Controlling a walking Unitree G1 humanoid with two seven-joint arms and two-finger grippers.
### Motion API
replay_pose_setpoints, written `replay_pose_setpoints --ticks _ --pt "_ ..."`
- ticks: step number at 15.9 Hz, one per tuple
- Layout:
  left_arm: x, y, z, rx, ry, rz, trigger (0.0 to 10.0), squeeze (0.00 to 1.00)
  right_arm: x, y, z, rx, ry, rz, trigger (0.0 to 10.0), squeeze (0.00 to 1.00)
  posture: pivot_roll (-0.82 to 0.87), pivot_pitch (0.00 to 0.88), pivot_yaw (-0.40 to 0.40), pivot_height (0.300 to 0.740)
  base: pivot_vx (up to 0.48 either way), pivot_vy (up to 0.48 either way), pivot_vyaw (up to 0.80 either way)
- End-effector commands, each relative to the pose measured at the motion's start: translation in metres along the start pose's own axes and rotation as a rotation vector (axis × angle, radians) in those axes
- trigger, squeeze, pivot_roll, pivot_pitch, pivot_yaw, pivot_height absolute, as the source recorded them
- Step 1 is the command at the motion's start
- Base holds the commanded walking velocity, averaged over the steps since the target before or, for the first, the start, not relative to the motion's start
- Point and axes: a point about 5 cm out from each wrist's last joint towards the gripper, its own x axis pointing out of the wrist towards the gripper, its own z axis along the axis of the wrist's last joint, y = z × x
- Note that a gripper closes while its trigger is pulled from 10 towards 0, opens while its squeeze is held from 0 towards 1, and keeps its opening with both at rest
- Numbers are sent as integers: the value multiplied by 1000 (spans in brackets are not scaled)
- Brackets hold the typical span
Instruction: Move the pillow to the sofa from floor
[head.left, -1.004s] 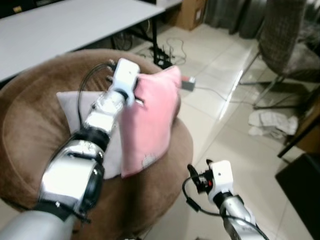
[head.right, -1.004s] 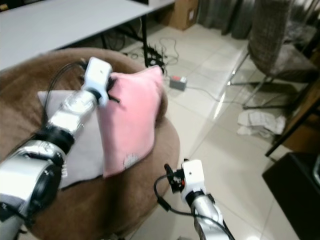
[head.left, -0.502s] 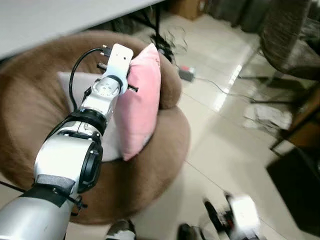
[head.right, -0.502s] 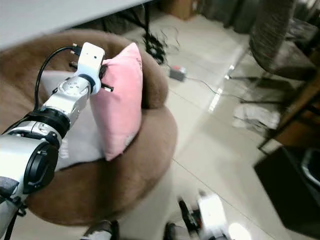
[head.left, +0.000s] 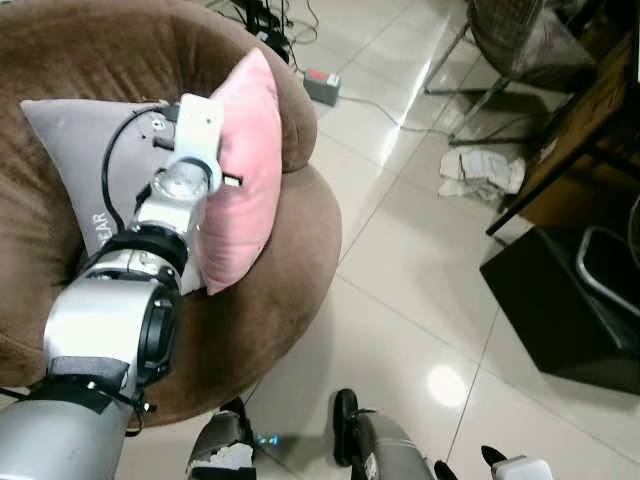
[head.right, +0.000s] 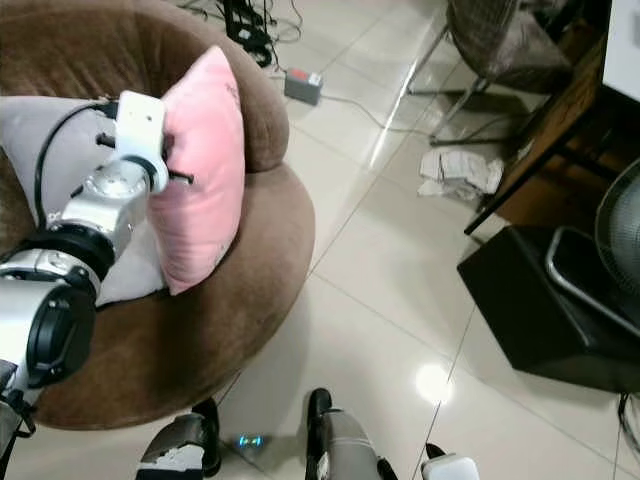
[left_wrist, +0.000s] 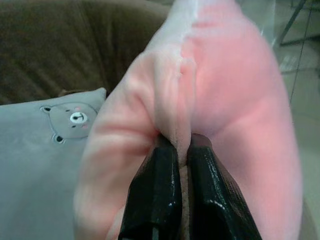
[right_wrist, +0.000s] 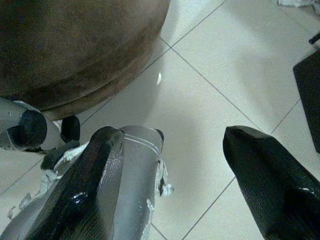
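Observation:
A pink pillow (head.left: 250, 170) hangs upright over the seat of the round brown sofa (head.left: 290, 255), its lower corner near the seat. My left gripper (left_wrist: 181, 142) is shut on a fold of the pink pillow's (left_wrist: 240, 100) edge. Beside it a grey pillow (head.left: 75, 150) with a bear face leans against the sofa's back. My right gripper (right_wrist: 170, 135) hangs low over the tiled floor next to my legs, open with nothing between its fingers (right_wrist: 260, 170).
A black box (head.left: 565, 300) stands on the floor at the right, beside a dark wooden furniture leg (head.left: 555, 135). Crumpled white cloth (head.left: 480, 172), a power strip (head.left: 322, 85) with cables, and chair legs (head.left: 470, 70) lie farther off. My feet (head.left: 225, 455) stand at the sofa's front.
The view has tilted down and closer to the sofa. My left arm has brought the pink pillow in beside the grey one. My right arm has drawn back in.

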Motion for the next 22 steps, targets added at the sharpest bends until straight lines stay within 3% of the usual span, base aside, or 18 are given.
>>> replay_pose_setpoints --ticks 1,5,7,8,10,12,17,19,21,22 --pt "3 -13 22 -58 -42 -41 0 0 1 -4 -1 5 22 1 10000 259 -262 318 -127 740 0 0 0" --pt "5 -21 74 -146 -178 -75 0 0 10 -2 1 6 18 19 10000 259 -234 305 -122 740 0 0 0" --pt "4 -19 86 -170 -206 -77 0 0 10 -2 -1 5 26 21 10000 259 -237 304 -123 740 0 0 0" --pt "4 -12 93 -168 -223 -50 0 0 9 -2 -1 3 34 21 10000 263 -237 304 -123 740 0 0 0" --pt "4 3 87 -192 -204 0 0 0 6 -3 -1 -1 40 13 10000 255 -262 295 -118 740 0 0 0" --pt "3 20 92 -334 -223 47 0 0 3 -3 0 2 43 5 10000 263 -255 280 -122 740 0 0 0" --pt "-1 6 131 -384 -319 -29 0 0 15 3 2 1 29 32 10000 263 -214 253 -105 740 0 0 0" --pt "0 9 125 -316 -296 3 0 0 20 5 4 6 19 30 10000 263 -224 248 -94 740 0 0 0" --pt "2 34 72 -235 -151 128 0 0 10 2 0 17 36 7 10000 263 -248 258 -97 740 0 0 0" --pt "2 38 61 -220 -120 147 0 0 7 2 -2 18 44 5 10000 259 -251 260 -99 740 0 0 0"
